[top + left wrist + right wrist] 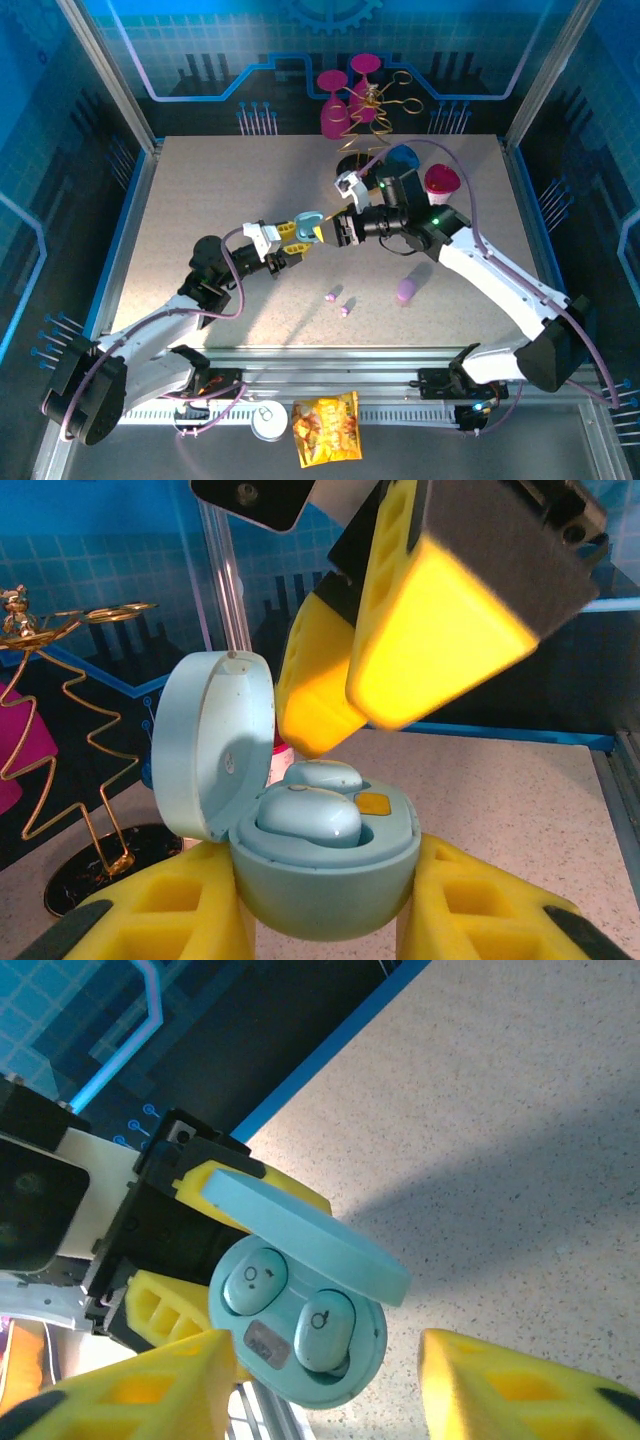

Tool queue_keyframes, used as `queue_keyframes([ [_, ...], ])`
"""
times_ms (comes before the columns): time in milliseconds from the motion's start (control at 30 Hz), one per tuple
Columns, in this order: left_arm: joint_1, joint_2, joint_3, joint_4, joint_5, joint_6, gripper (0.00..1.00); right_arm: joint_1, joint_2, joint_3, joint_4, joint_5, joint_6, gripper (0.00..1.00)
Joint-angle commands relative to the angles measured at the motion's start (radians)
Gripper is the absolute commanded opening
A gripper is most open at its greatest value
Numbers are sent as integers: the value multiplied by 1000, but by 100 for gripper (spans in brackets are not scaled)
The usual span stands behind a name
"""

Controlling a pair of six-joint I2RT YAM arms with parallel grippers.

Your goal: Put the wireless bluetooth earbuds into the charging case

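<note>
From the top view, an open pale blue pebble-shaped plastic charging case (308,222) is seen clamped in the left end effector (303,236) above the speckled beige worktop (200,200), on which two tiny lilac-pink plastic earbuds (331,295) lie loose near a lilac pebble-shaped case (405,290). From the left wrist, two pale blue plastic earbuds (305,820) are shown seated in that case, under the right end effector (352,730). From the right wrist, its fingers (150,1390) are seen spread wide, gripping nothing.
</note>
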Motion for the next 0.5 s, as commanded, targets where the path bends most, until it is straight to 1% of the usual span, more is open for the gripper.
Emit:
queue_keyframes([
  [0,-5,-3,-6,40,-5,9,14,-15,-53,-9,69,37,20,59],
  [100,-5,12,-1,41,13,7,14,-17,-55,12,102,66,33,63],
  [167,-6,21,2,51,30,0,14,-19,-31,35,108,71,44,65],
  [300,-5,22,5,52,49,-7,14,-12,64,141,21,68,25,65],
  [367,-6,13,0,50,45,-3,14,-3,102,175,-12,93,3,62],
  [467,-5,-4,-3,39,36,2,14,-1,149,208,-61,88,-6,53],
])
